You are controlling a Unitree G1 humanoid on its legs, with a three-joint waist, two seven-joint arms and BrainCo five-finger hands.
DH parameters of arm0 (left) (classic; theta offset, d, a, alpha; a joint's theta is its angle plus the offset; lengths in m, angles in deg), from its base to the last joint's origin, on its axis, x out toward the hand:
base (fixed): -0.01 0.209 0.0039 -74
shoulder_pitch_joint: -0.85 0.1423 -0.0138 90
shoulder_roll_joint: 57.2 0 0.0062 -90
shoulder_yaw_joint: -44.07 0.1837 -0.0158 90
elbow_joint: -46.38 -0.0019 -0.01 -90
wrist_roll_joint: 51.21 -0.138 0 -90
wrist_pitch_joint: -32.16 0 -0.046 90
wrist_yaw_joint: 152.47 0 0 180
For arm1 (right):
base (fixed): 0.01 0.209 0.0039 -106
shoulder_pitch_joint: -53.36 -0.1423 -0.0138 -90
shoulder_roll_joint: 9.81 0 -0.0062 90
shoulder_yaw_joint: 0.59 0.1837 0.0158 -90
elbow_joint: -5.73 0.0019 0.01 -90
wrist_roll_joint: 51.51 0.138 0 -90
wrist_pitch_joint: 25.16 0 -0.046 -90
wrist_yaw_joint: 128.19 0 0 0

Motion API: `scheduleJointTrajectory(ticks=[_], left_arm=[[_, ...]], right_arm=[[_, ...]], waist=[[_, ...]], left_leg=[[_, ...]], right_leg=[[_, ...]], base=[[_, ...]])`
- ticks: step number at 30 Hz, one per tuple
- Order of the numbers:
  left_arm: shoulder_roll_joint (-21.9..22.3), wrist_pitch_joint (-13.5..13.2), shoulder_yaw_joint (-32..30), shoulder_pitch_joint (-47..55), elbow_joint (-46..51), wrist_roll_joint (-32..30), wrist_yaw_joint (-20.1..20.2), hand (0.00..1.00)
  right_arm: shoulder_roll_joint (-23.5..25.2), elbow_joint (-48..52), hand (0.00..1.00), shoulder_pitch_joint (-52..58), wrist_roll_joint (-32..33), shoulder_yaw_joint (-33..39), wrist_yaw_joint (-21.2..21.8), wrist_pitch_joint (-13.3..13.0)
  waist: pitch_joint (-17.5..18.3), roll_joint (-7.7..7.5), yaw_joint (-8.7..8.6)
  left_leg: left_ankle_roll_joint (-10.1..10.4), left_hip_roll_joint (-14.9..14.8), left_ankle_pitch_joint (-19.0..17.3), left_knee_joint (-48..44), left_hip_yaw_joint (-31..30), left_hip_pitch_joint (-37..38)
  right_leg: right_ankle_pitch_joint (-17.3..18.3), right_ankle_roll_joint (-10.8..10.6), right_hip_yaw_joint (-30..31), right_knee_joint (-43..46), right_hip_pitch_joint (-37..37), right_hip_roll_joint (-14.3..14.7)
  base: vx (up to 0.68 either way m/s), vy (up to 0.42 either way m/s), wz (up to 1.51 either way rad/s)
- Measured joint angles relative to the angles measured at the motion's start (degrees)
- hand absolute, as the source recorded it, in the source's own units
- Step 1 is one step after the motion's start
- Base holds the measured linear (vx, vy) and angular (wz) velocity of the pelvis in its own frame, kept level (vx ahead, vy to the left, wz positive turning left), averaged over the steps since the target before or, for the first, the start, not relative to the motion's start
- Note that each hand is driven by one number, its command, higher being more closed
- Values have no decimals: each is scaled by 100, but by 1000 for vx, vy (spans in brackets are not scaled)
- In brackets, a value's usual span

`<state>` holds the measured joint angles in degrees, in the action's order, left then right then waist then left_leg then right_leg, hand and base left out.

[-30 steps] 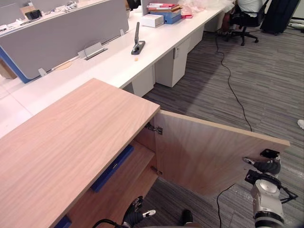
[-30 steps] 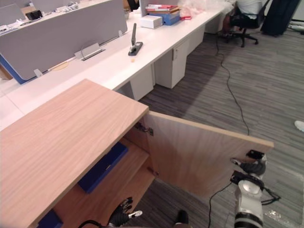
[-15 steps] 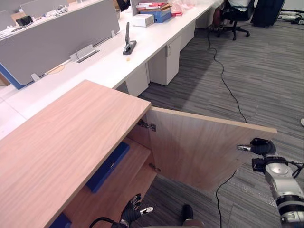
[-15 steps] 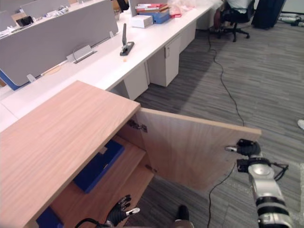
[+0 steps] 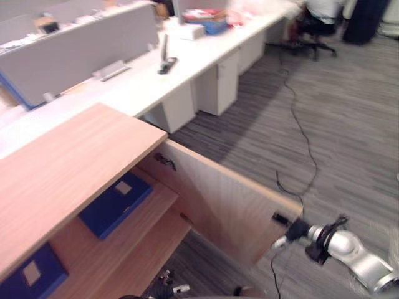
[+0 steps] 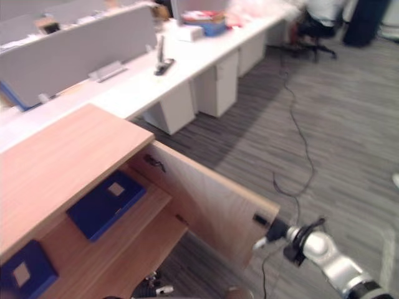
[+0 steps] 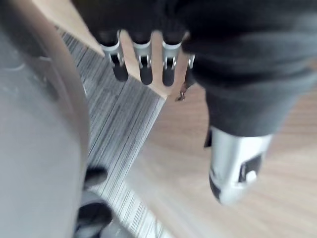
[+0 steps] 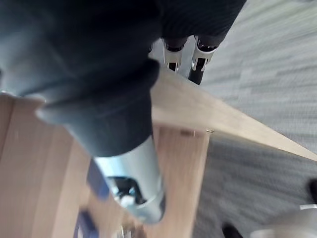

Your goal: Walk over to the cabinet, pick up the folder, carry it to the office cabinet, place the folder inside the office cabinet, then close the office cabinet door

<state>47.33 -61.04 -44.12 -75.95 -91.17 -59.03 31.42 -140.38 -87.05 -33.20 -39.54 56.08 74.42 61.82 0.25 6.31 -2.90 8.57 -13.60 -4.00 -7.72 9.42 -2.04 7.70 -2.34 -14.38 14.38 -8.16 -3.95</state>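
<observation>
Currently, in the left eye view, the office cabinet (image 5: 68, 165) is seen with its door (image 5: 218, 205) partly open. The folder (image 5: 115, 204) is laid flat on the upper shelf inside, and a second blue folder (image 5: 28, 277) is laid left of it and nearer. The right hand (image 5: 298, 230) is placed at the door's free far-right edge. Compared with half a second ago, the door has been swung to a narrower angle and the hand has been carried along with its edge; the camera has also been shifted. The left hand (image 5: 167, 288) is seen low at the near edge, apart from the cabinet.

In the right eye view, the same arrangement is confirmed: the right hand (image 6: 277, 232) is set against the door (image 6: 209, 205) at its free corner, and the folder (image 6: 105, 204) is left untouched on the shelf.

In the left wrist view, the left hand's fingers (image 7: 144, 69) are relaxed and nothing is held.

In the right wrist view, the right hand's fingers (image 8: 199, 62) are held straight past the top edge of the door (image 8: 237, 124), with the thumb (image 8: 133, 186) on the cabinet side; no clenching is seen.

Placement is judged complete, and the closing step is judged under way. A gap is left to be closed, so a continued push on the free edge is called for.
</observation>
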Motion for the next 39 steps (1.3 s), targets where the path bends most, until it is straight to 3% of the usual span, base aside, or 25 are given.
scheduleJointTrajectory(ticks=[3,4,5,8,13,17,19,21,24,26,27,28,29,31,32,34,37,39], left_arm=[[-194,94,-483,-384,-527,-127,-473,0],[-263,100,-687,-486,-654,-119,-559,0],[-375,107,-839,-578,-721,-124,-646,0],[-523,118,-1147,-623,-980,-176,-752,0],[-822,178,-1503,-603,-1276,-305,-965,0],[-741,172,-1342,-656,-1354,-377,-888,0],[-772,168,-1324,-693,-1366,-391,-852,0],[-772,167,-1262,-718,-1363,-390,-852,0],[-772,169,-1082,-720,-1322,-390,-852,0],[-708,170,-890,-730,-1250,-380,-865,0],[-689,168,-840,-734,-1246,-373,-878,0],[-626,165,-767,-740,-1239,-355,-915,0],[-590,164,-734,-733,-1242,-351,-929,0],[-443,166,-721,-717,-1248,-342,-1033,0],[-412,167,-713,-717,-1248,-342,-1077,0],[-386,176,-629,-716,-1248,-402,-1140,0],[-415,175,-448,-724,-1211,-539,-1141,0],[-449,159,-299,-727,-1072,-594,-1138,0]], right_arm=[[-2,362,0,-524,-88,-1095,561,-186],[20,556,0,-602,-90,-1447,766,-263],[129,651,0,-694,-101,-1645,929,-328],[-16,934,0,-873,-121,-1769,1145,-363],[-700,1671,0,-698,-28,-1683,1281,-379],[-702,1863,0,-526,65,-1346,1392,-375],[-674,1830,0,-407,91,-1296,1399,-370],[-477,1585,0,-329,49,-1295,1399,-371],[785,-209,0,-348,-318,-1184,1287,-361],[2288,-2544,0,-562,-967,-657,778,-314],[2649,-3154,0,-657,-1238,-471,564,-315],[3391,-4437,0,-835,-1775,177,73,-308],[3759,-5054,0,-913,-2045,632,-195,-290],[4755,-6600,0,-1073,-2437,3185,-1184,-56],[4954,-6793,0,-1037,-2303,3894,-1538,32],[5170,-6884,0,-819,-1724,4599,-2294,232],[5171,-6665,0,-473,-1349,4864,-2816,409],[5175,-6391,0,-303,-1301,4960,-2978,419]], waist=[[-38,-290,97],[-86,-407,180],[-178,-581,255],[-280,-760,256],[-339,-870,287],[-430,-1058,369],[-422,-1079,403],[-423,-1075,440],[-441,-1036,509],[-438,-918,519],[-446,-864,517],[-461,-740,513],[-436,-679,515],[-348,-478,553],[-351,-401,556],[-353,-356,545],[-377,-337,522],[-411,-389,472]], left_leg=[[8,210,123,405,-30,-79],[-89,291,347,746,-121,40],[-73,267,497,995,-158,123],[-146,268,591,1116,-161,243],[-124,367,685,1043,-65,245],[-234,504,625,1024,-17,231],[-281,540,593,1005,-29,232],[-305,581,571,986,-39,227],[-338,638,539,951,-65,227],[-341,661,534,951,-104,235],[-343,670,531,951,-121,242],[-348,685,520,950,-180,301],[-347,693,514,950,-217,303],[-344,725,505,951,-384,305],[-344,733,504,951,-450,311],[-354,786,515,953,-673,322],[-416,932,574,949,-975,354],[-476,1126,612,869,-1187,333]], right_leg=[[-394,264,-168,-540,7,266],[-516,425,-190,-662,-22,423],[-582,466,-192,-723,-37,495],[-657,562,-131,-802,-35,606],[-750,497,-10,-873,-25,548],[-990,475,38,-1138,91,456],[-1009,457,38,-1173,129,411],[-1014,443,37,-1181,141,374],[-1006,412,28,-1187,173,321],[-994,380,-17,-1187,213,289],[-986,368,-49,-1187,247,275],[-967,340,-111,-1193,334,251],[-954,323,-133,-1194,358,239],[-906,252,-295,-1201,441,186],[-895,239,-369,-1203,506,169],[-855,197,-620,-1204,633,101],[-740,88,-1047,-1060,836,-117],[-429,-60,-1473,-486,876,-512]], base=[[-40,-245,47],[31,-171,9],[7,-183,5],[30,-96,-20],[67,57,-16],[56,110,-5],[40,101,7],[35,94,5],[18,80,4],[-3,48,9],[-8,41,18],[-5,34,20],[-5,49,29],[23,52,40],[29,44,46],[22,34,55],[30,69,79],[-6,139,124]])
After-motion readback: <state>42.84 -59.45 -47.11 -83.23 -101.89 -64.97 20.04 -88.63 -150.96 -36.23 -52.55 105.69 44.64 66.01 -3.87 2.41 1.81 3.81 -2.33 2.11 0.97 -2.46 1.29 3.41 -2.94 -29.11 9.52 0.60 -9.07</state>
